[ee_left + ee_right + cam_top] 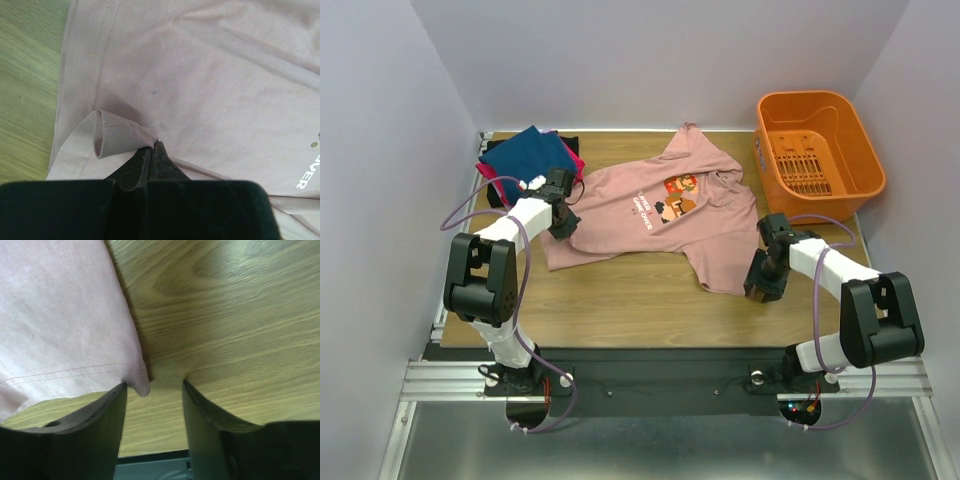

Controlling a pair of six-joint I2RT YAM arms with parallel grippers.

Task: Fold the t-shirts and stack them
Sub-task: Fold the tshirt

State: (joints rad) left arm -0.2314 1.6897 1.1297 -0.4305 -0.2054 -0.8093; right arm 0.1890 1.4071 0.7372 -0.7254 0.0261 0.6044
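Left fingers [152,162] pinching spread dusty-pink t-shirt [620,225], right fingers [112,415] apart around hem corner

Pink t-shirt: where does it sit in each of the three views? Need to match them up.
Top external: pink t-shirt spread out mid-table, between the arms.
Left wrist: pink t-shirt fills most of the frame, a fold pinched in the left end effector.
Right wrist: pink t-shirt upper left, hem corner inside the open right end effector.
Shared landmark: the wooden table, bare beside the shirt in all three.
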